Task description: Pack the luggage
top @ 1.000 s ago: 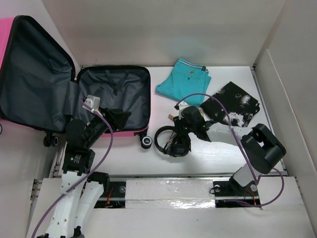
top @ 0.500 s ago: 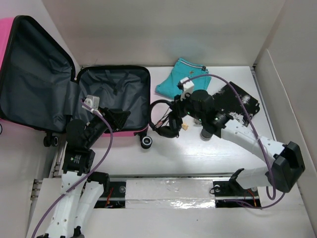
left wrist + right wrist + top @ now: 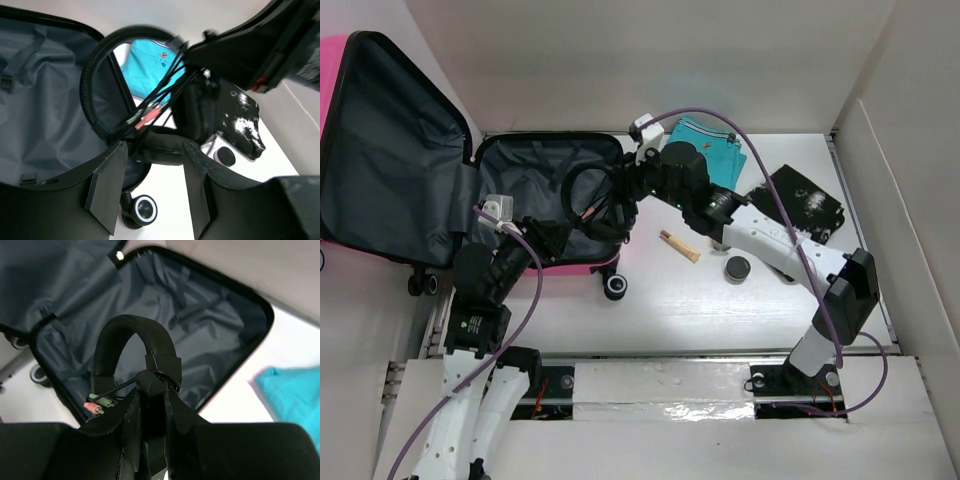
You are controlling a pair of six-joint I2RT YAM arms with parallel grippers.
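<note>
The black headphones [image 3: 564,198], pinched at the headband by the right tool [image 3: 625,193], now hang off mid-bench over the open pink luggage [image 3: 520,165] at the bench's far-left corner, so releasing seems next; the left tool [image 3: 553,238] stands spread, empty.

Bright, even overhead light washes the white table [image 3: 760,300]; shadows are soft; glare glints off the shiny tape [image 3: 660,408]. In the left wrist view the headphone band [image 3: 92,85] is blurred.
</note>
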